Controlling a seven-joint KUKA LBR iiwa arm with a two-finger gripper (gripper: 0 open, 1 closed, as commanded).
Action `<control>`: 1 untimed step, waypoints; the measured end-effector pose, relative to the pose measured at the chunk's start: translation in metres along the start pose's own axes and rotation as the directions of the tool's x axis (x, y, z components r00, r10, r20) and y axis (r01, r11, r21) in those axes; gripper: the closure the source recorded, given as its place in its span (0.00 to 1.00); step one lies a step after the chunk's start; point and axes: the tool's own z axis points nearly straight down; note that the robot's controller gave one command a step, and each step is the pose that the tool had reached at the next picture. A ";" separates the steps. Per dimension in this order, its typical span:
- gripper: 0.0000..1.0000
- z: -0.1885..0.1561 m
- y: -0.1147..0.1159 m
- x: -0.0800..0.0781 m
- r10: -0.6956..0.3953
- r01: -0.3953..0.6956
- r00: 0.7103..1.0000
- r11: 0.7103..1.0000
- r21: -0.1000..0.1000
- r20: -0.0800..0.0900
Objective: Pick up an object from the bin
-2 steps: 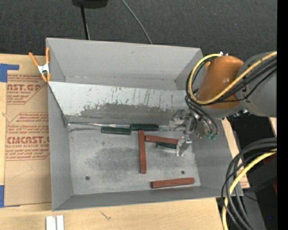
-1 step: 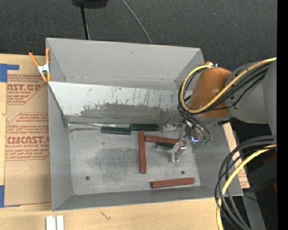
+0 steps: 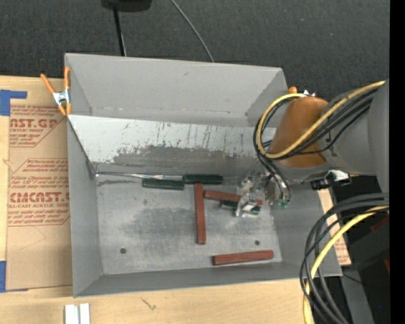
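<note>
Several sticks seen on bin [image 3: 145,228] floor. End effector [image 3: 250,201] placed at 3 o'clock of floor, over end of short red-brown stick [image 3: 218,195]; open-or-closed state cannot be told. Risk: long red-brown stick [image 3: 200,218] abutted at 9 o'clock end, could be dragged; end-on grasp could be lost by tilt.

A dark, speckled floor [image 3: 253,31] was seen beyond the far wall of the bin [image 3: 171,88], well above the gripper [image 3: 251,204] in the view. Two thin cables were laid across it. A black cable [image 3: 119,35] was run down from a black object [image 3: 126,5] at the top edge, up and to the left of the gripper. A paler cable [image 3: 197,35] was curved towards the bin's back rim. Below the gripper, along the bin's near side, a pale wooden surface [image 3: 190,304] was shown, with a small white piece [image 3: 76,311] laid on it far to the lower left. The floor was evenly lit.
</note>
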 end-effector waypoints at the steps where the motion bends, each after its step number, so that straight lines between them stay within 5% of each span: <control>1: 1.00 0.000 0.000 0.000 0.000 0.000 1.000 1.000 0.000 0.000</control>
